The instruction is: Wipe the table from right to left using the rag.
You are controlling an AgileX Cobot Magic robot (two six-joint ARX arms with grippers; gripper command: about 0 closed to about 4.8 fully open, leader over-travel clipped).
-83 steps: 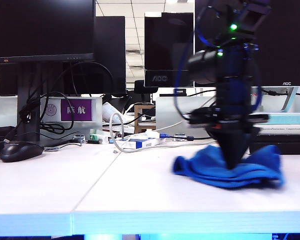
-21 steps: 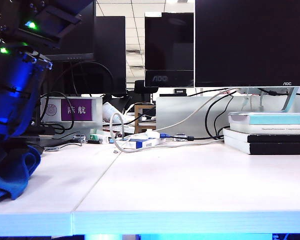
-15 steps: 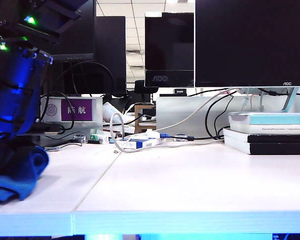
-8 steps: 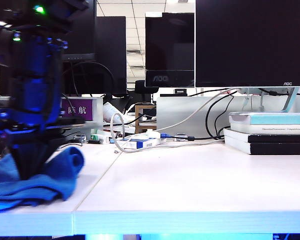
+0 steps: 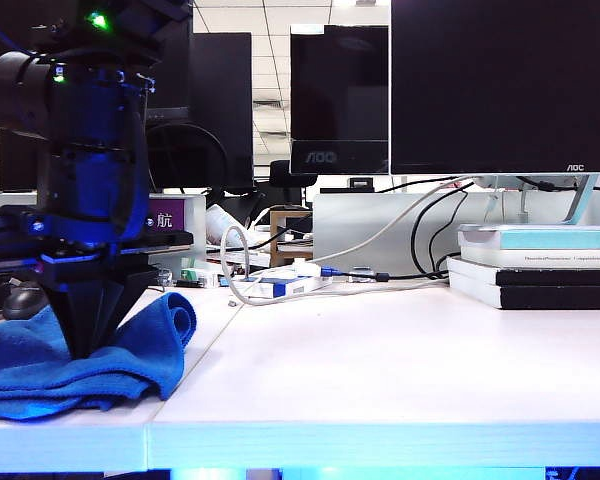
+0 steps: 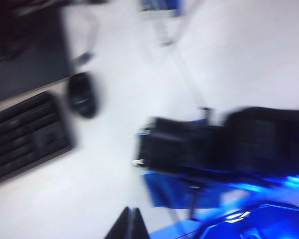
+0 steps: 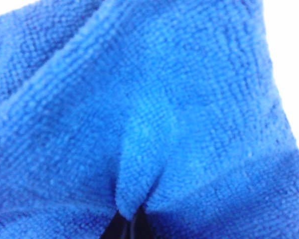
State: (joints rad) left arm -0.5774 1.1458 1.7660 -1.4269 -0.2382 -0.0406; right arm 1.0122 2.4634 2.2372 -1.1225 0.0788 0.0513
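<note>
- Monitors back the white table [image 5: 400,360]; at nine o'clock, the right gripper [image 5: 81,350], reaching across, pins the rag [image 5: 40,365], which has crept back rightward, suggesting the leftward pass is finished.
- Left wrist: blurred left gripper [image 6: 129,230], jaws together, hangs above.
- Right wrist: jaws clamped on rag [image 7: 139,124].

My right gripper [image 5: 80,350], clamped on the rag [image 5: 75,355], stood at the left end of the table [image 5: 400,360]. To its right the white surface lay open up to the stacked books [image 5: 540,265] at the far right. Cables [image 5: 280,285] ran along the rear edge beneath the monitors [image 5: 500,85]. A mouse [image 6: 83,94] and keyboard [image 6: 25,134] crowded the rear left. My left gripper [image 6: 131,226], fingers together, hung above it all.
</note>
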